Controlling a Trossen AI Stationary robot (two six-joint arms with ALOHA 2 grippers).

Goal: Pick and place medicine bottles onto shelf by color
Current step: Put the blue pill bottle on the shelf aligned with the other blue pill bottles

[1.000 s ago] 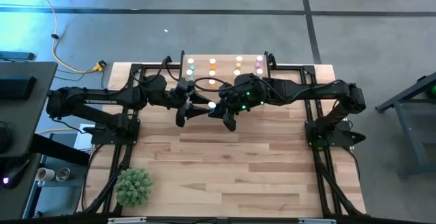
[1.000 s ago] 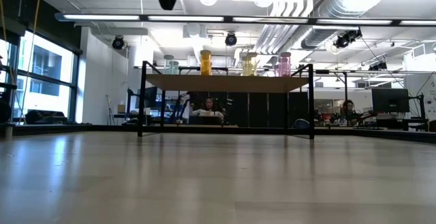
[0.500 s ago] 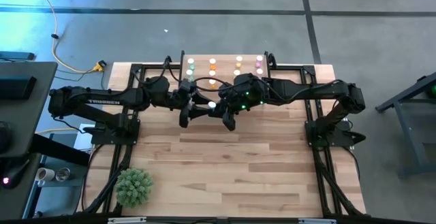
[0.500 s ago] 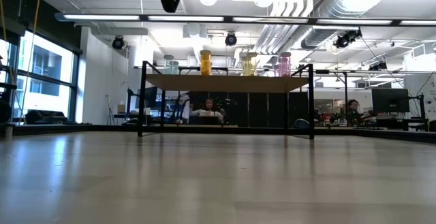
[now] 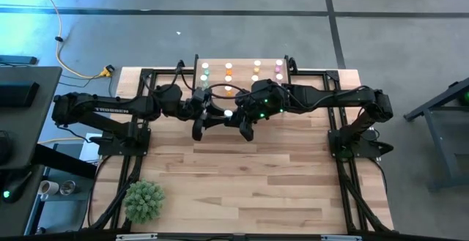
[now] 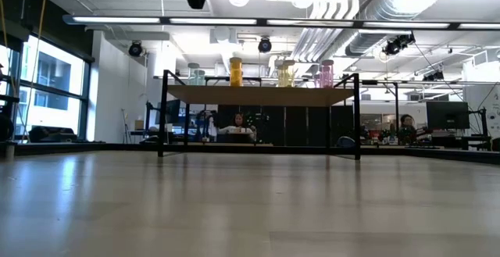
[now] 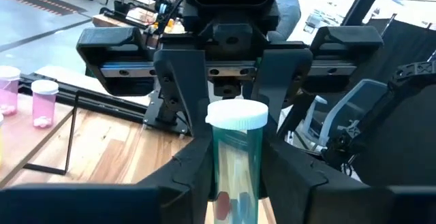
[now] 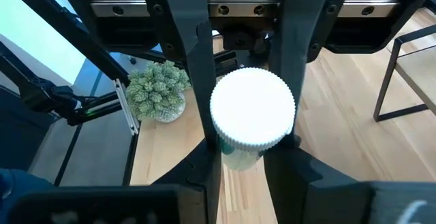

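A green medicine bottle (image 7: 236, 157) with a white cap (image 8: 252, 117) hangs in mid-air above the table's far middle, in front of the shelf (image 5: 242, 80). My left gripper (image 7: 238, 186) reaches it from the left and my right gripper (image 8: 245, 173) from the right, tip to tip, and both are shut on it. In the high view only the cap (image 5: 228, 113) shows between my left gripper (image 5: 205, 120) and my right gripper (image 5: 240, 121). On the shelf (image 6: 262, 94) stand capped bottles in rows: green (image 5: 206, 69), orange (image 5: 229, 69), yellow (image 5: 256, 67), pink (image 5: 278, 67). My left gripper pinches the bottle's green body (image 7: 235, 183) between its two fingers, at the end away from the cap. The fingers come about level from the table's left and lie across the bottle. The bottle is lifted clear, its cap pointing up. My right gripper has a finger on either side of the bottle just below the cap (image 8: 235, 157), coming about level from the table's right. The cap faces up and hides the exact place of contact. The bottle is clear of the table.
A small green plant (image 5: 143, 201) stands near the table's front left corner. Black frame rails (image 5: 139, 124) run along the left and right sides. Two pink bottles (image 7: 44, 101) show on the shelf beyond the grippers. People sit in the room behind the table (image 6: 238, 124).
My left gripper has moved a little toward the right arm and has shut its fingers on the green bottle, which my right gripper keeps holding still in mid-air. The bottle has not moved.
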